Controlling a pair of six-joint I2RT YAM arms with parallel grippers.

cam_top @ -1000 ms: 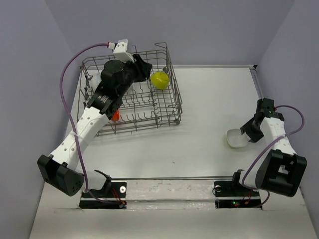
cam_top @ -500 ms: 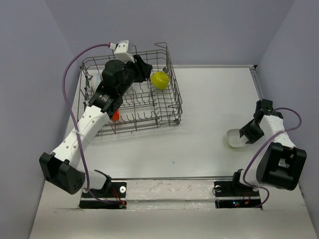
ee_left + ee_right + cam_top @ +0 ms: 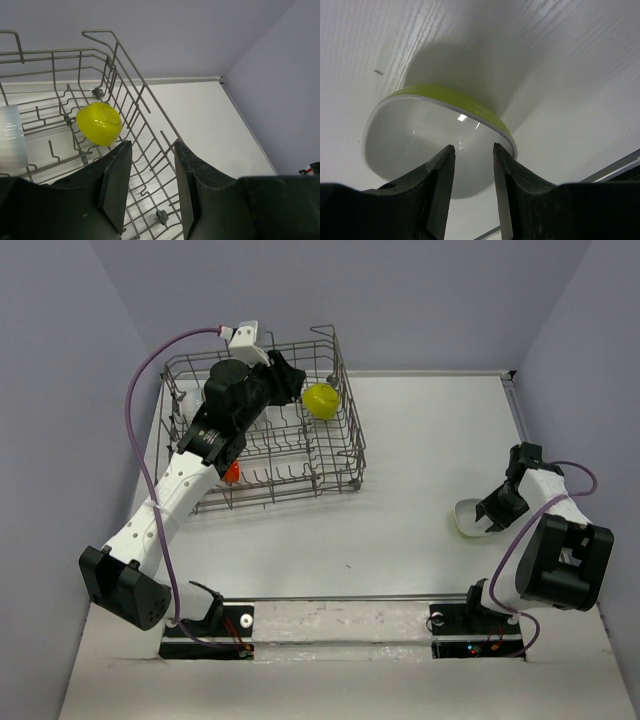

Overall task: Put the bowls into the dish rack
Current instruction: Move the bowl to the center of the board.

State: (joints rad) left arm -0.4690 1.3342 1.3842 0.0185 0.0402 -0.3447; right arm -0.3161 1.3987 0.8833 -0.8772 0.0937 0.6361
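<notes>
1. The right gripper (image 3: 472,150) holds its two black fingers (image 3: 439,185) partly apart. The near edge of a shallow bowl, white inside and lime-green outside (image 3: 420,135), shows in the gap between them. I cannot tell whether the pads press on it or only hang close over it.
2. This shallow bowl (image 3: 472,517) sits on the white table (image 3: 410,460) at the right side, well apart from the rack.
3. The left gripper (image 3: 151,150) has its dark fingers (image 3: 116,185) about halfway open and has hold of nothing. Only wire shows through the gap.
4. It hangs above the right-hand part of the dish rack (image 3: 131,65), a large rectangular grey wire basket with upright tines and raised sides, which stands at the far left of the table (image 3: 355,440).
5. Inside the rack, near its far right corner, lies a round yellow-green bowl (image 3: 99,123) among the tines, its rounded underside turned towards the left wrist camera.
6. Also in the rack are a white ribbed cup (image 3: 11,135) at the left and a small orange thing (image 3: 232,472), partly hidden under the left arm.
</notes>
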